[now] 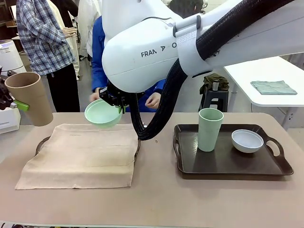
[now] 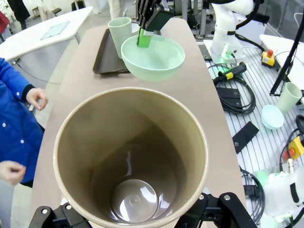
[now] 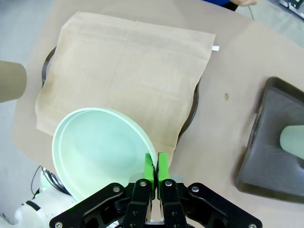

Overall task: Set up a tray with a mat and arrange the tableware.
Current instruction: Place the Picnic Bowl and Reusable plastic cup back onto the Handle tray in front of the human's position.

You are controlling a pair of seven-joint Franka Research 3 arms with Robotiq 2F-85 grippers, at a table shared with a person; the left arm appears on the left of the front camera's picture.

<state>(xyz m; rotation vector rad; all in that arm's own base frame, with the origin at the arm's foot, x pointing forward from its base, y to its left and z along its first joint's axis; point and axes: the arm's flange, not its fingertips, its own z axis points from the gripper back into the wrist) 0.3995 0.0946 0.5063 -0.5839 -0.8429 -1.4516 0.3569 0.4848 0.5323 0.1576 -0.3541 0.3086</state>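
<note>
Done: mat (image 1: 80,154) laid over what looks like a tray (image 1: 42,142) (only its rim shows). Pending — right gripper (image 3: 156,161) pinches mint-green bowl (image 3: 95,147) above it, left gripper (image 1: 19,105) clasps tan cup (image 1: 31,97) aloft; pale green cup (image 1: 210,129) and white bowl (image 1: 247,140) sit on dark tray (image 1: 228,166).

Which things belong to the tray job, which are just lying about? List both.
Job: tall tan tapered cup, mint-green round bowl, pale green tapered cup, small white round bowl, beige cloth mat, dark brown handled tray.
Lying about: folded grey cloth, black floor cables.

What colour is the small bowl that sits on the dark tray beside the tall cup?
The bowl is white; the front view shows it best.
</note>
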